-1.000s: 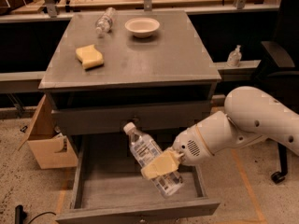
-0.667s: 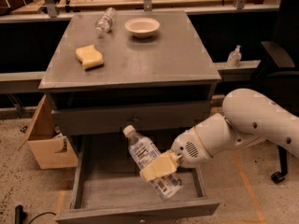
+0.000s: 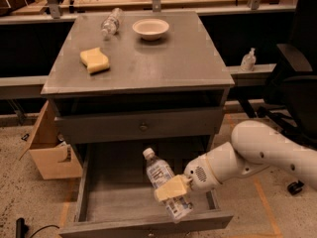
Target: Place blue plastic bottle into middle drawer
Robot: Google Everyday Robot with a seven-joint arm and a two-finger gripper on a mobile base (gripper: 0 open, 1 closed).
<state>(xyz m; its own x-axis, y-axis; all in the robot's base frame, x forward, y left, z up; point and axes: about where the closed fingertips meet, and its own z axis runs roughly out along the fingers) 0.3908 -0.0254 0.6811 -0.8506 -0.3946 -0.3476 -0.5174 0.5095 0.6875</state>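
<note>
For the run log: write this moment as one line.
gripper: shut on blue plastic bottle | bottle tilted over open middle drawer | not yet released

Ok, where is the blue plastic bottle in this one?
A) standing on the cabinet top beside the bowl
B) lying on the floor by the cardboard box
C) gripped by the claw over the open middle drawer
C: the claw is shut around the blue plastic bottle, which tilts cap-up over the pulled-out middle drawer.
</note>
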